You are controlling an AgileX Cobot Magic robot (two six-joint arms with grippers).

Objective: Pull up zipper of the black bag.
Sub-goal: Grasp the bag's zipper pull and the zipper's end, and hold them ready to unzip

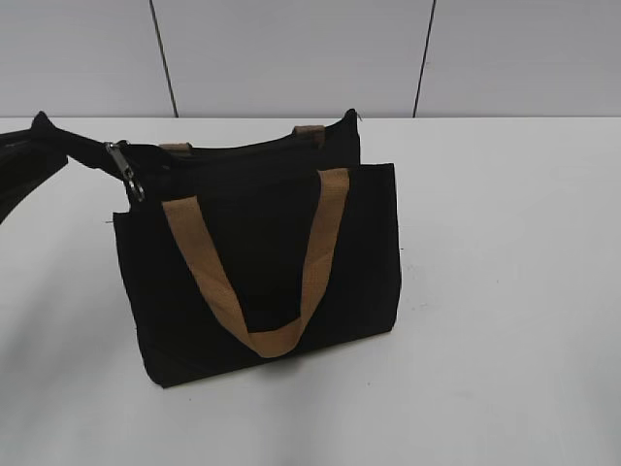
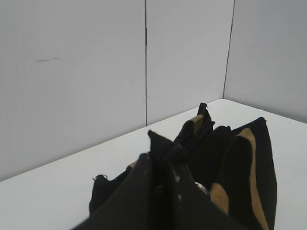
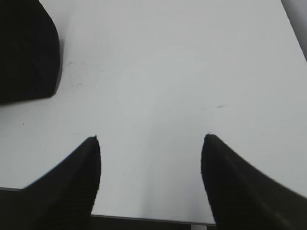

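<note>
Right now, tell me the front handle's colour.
Tan; the front handle on the black bag shows best in the exterior view.

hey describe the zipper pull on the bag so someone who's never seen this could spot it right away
A black bag with tan handles stands on the white table. At the left end of its top edge, where the left gripper reaches in, hangs the zipper pull. It is the only small, shiny metal piece there.

I saw the black bag (image 1: 262, 262) standing upright on the white table, tan handle hanging down its front panel. Its zipper (image 1: 126, 173), a small silver-grey pull tab, hung at the top edge's left end.
</note>
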